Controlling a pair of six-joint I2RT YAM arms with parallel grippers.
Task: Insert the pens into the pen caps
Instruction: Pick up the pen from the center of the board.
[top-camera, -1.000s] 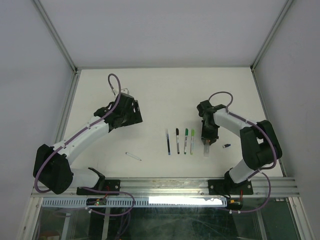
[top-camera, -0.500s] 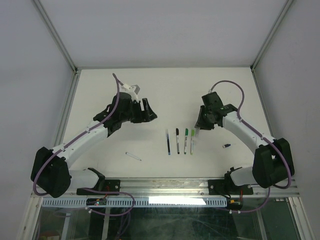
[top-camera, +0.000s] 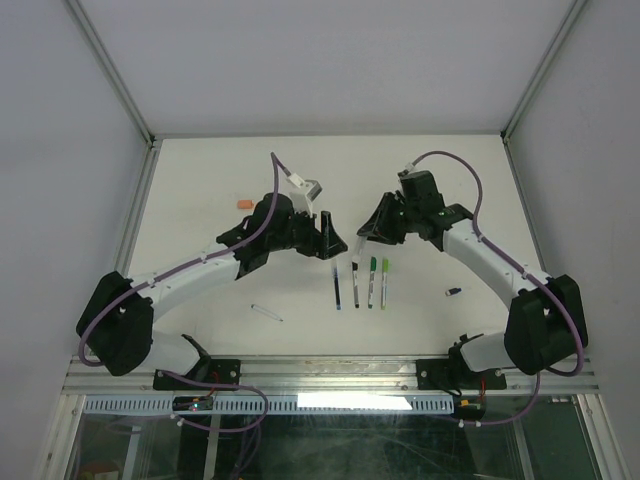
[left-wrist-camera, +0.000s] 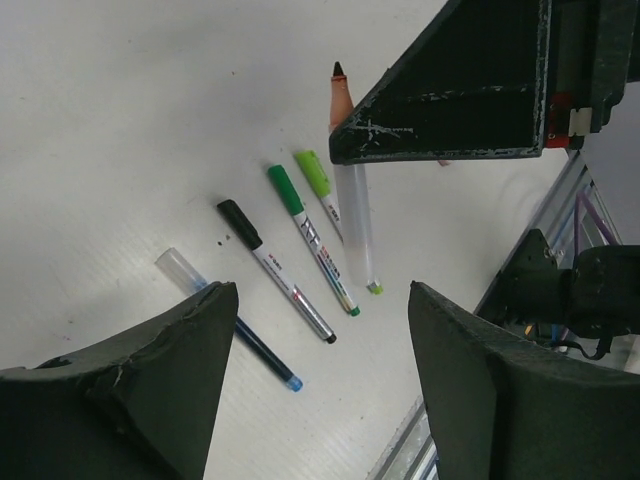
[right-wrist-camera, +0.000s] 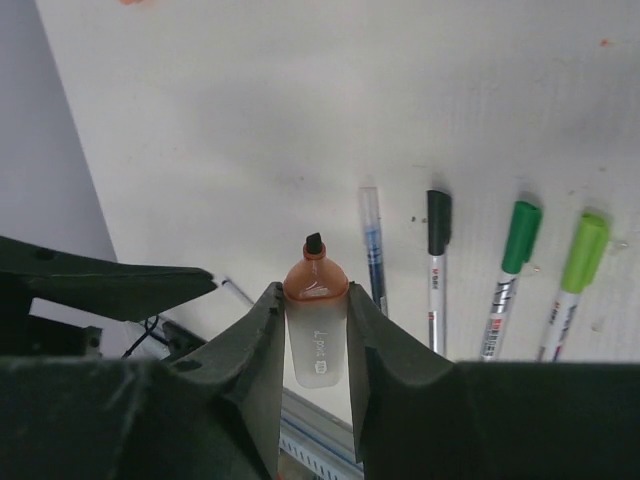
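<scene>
- Nearest us: loose slim pen (top-camera: 267, 313) and dark blue cap (top-camera: 453, 292), well apart, unjoined.
- Next, row of four pens (top-camera: 355, 282), capped (done, we judge).
- Beyond, right gripper (top-camera: 372, 228) clamped on orange-tipped pen (right-wrist-camera: 316, 335); left gripper (top-camera: 332, 238) fingers apart, empty.
- Farthest: orange cap (top-camera: 243, 204), unused.

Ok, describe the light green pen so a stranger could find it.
On the white table, a row of four pens lies near the middle. It is the light green pen at the row's right end in the top view; its neighbour, the dark green pen, has a darker cap.
</scene>
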